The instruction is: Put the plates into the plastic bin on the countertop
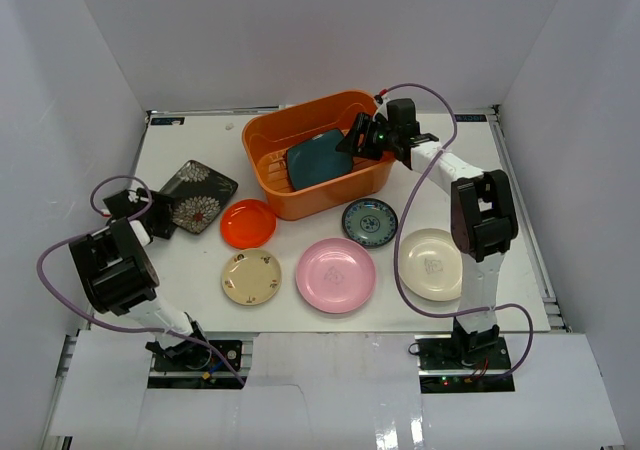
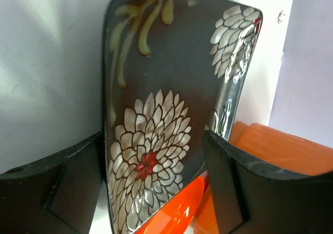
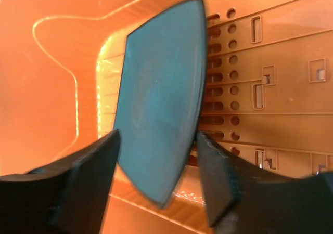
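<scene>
Step in hand, by the look of it: letting the teal plate [image 3: 161, 88] go into the bin [image 1: 320, 200]. Find the right end effector [image 1: 360, 140] over the right end of the bin, jaws spread apart and gripping nothing, the teal plate just beyond them over the slotted floor, apparently tilted, blurred at its lower edge. Keep those jaws wide and lift straight up before swinging away, to avoid clipping the plate or the bin wall. Check for a flat rest rather than a propped one; save room for six more.

Find the left end effector [image 2: 155, 140] open too, holding nothing, at the left edge of the black plate [image 1: 197, 196] on the bench [image 1: 520, 260], left of the bin; contact there hard to tell. Probably next: work one finger under the rim and one over it, then close firmly, expecting slip on the glossy glaze. Mind the red plate [image 1: 248, 223] just beside. Carry clear of the bin wall and lay down beside the teal plate, not edge-first onto it.

Left on the bench in front of the bin: beige plate [image 1: 251, 276], pink plate [image 1: 336, 275], blue-green plate [image 1: 370, 222], cream plate [image 1: 431, 264].
</scene>
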Motion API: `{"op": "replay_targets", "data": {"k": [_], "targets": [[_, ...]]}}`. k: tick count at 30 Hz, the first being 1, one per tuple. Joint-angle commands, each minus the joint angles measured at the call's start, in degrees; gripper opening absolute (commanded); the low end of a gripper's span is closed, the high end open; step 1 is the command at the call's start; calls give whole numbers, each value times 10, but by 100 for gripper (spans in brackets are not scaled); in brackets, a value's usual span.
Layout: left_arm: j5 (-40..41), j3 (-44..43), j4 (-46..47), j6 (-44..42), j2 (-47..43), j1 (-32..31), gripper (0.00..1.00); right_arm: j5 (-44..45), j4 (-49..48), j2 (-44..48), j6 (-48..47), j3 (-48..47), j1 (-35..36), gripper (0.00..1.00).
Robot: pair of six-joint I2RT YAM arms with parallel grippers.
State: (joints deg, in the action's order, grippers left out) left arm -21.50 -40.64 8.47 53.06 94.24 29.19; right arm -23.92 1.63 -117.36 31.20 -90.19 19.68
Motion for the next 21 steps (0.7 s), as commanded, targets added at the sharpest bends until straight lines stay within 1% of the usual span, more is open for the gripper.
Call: {"op": "replay_targets", "data": {"k": [1,2,4,5,6,8,9,10,11,12,14,17,21], "targets": [[22,4,-16,-4,35,-1,81,0,-53,44,-8,-1,1,69],[26,4,-13,-2,37,-1,75,0,-55,48,-11,2,1,71],[36,7,-4,-3,42,-1,68,0,-57,60,-11,8,2,79],[37,8,-1,-6,46,-1,58,-2,-57,65,-13,9,1,80],[41,8,3,-8,48,-1,52,-2,-58,77,-16,13,1,84],[44,13,6,-7,51,-1,47,-1,-63,93,-18,22,1,91],[46,14,8,-8,51,-1,35,-2,-72,111,-18,33,1,92],[51,14,10,-8,51,-2,29,-3,-77,121,-18,39,2,98],[51,16,12,-9,51,-1,23,-3,-84,130,-18,47,2,98],[51,16,19,-8,53,-1,12,-6,-95,148,-18,61,3,94],[45,18,23,-7,53,-1,0,-16,-103,165,-17,72,3,94],[37,28,36,-2,32,-1,0,-32,-131,199,-10,108,6,94],[14,47,71,20,-43,-1,0,-60,-154,236,-7,140,21,94]]}}
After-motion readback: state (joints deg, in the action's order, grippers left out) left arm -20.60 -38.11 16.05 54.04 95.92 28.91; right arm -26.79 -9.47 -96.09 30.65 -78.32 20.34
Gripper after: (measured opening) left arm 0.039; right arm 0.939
